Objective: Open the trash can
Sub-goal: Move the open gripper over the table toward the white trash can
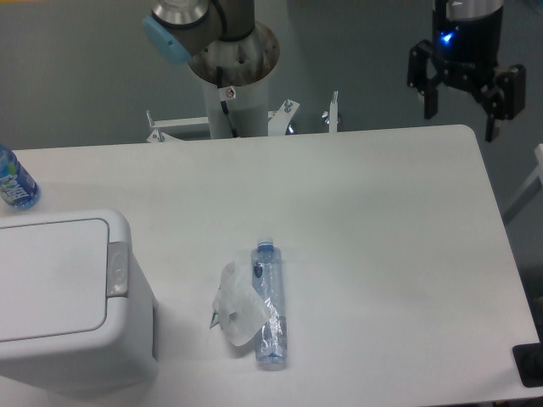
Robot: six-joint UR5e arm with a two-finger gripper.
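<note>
No text, brand or number can be read anywhere. The blue bottle [14, 182] at the left edge carries a label with pale marks too blurred to make out. A small tag [229, 93] on the arm's base is likewise illegible.

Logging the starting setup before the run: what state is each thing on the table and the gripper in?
trash can: lid shut, upright.
clear bottle: lying flat, capped.
crumpled plastic: lying against the clear bottle.
blue bottle: standing at the left edge.
gripper: open, empty, raised off the far right corner.
</note>
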